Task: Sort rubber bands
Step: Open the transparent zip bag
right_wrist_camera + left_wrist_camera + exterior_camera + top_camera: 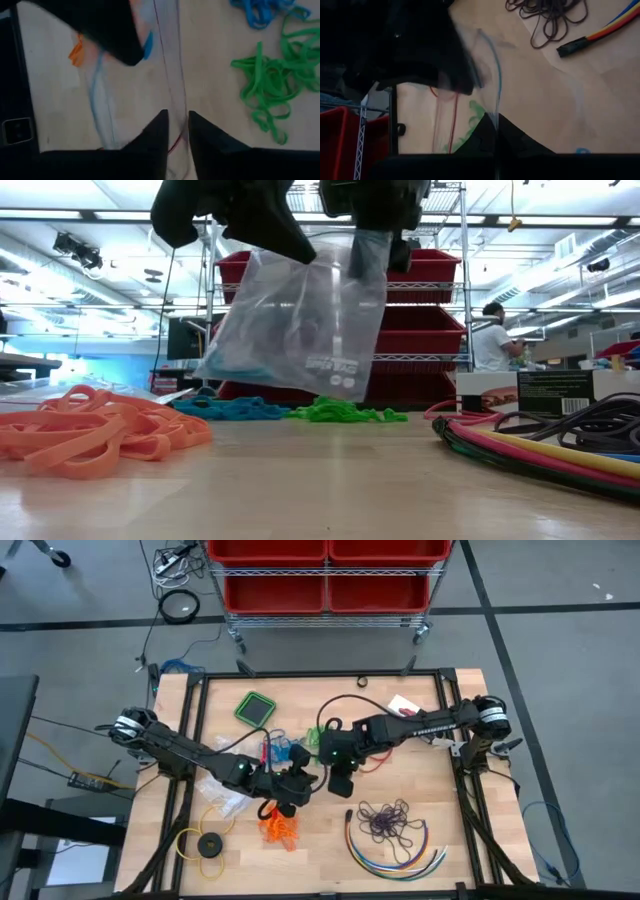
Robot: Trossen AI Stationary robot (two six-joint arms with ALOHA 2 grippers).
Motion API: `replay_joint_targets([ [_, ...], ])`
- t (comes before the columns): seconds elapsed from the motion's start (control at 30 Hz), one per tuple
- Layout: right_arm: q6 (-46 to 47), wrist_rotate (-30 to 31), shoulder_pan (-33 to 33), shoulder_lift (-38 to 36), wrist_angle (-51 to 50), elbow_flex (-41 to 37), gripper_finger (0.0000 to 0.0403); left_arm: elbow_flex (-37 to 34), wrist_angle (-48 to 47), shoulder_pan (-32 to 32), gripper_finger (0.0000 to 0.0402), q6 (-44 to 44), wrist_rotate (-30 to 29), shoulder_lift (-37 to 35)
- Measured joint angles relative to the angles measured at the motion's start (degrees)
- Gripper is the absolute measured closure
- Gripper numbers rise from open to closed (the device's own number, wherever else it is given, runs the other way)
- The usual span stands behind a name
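Note:
A clear plastic zip bag [300, 320] hangs above the middle of the table between my two grippers. My left gripper [272, 232] is shut on its top left, my right gripper [375, 235] on its top right. On the table lie bunches of rubber bands: orange [280, 828] near the front, blue [286, 750] and green [318, 734] farther back, dark purple [385, 820] to the right. Green [270, 85] and blue [262, 12] bands show beyond my right fingers. My left gripper holds the bag's top rim at its left end [479, 82], pinched between the shut fingers, slanting down from the table's left. The bag hangs below, clear of the table. My right gripper has the bag's rim [176, 107] between its two fingers [161, 131], which stand only a narrow gap apart. It comes from above, slanting down. The bag's right top corner [378, 255] stays up at the fingers.
Long multicoloured cables [395, 855] curve at the front right. A yellow ring with a black disc [206, 843] lies front left, a green square [255, 708] at the back. Red bins [325, 575] on a rack stand beyond the far edge. A person [492, 335] is in the room behind.

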Motion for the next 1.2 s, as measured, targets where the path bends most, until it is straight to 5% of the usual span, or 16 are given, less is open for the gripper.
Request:
replay_joint_targets([
  [0.1, -1.09, 0.64, -0.29, 0.00, 1.22, 0.00, 0.0394, 0.00, 0.02, -0.44, 0.0401, -0.01, -0.14, 0.00],
  [0.27, -0.85, 1.74, -0.96, 0.00, 2.00, 0.00, 0.0401, 0.00, 0.04, -1.62, 0.0401, 0.00, 0.09, 0.00],
  [0.47, 2.13, 4.75, -3.29, 0.00, 4.06, 0.00, 0.0402, 0.00, 2.53, -1.81, 0.0401, -1.44, 9.20, 0.00],
  [0.7, 2.57, 8.32, -4.01, 0.00, 6.42, 0.00, 0.0403, 0.00, 3.52, -1.79, 0.0400, -6.19, 7.32, 0.00],
  [0.97, 2.05, 3.60, -4.13, -0.20, 4.71, -0.02, 0.0403, 0.00, -4.37, -1.20, 0.0397, -10.60, 9.97, 0.00],
  [1.2, 1.55, 3.96, -4.74, -0.35, 11.45, 0.00, 0.0403, 0.00, -2.09, -1.16, 0.0394, -11.63, 11.42, 0.00],
])
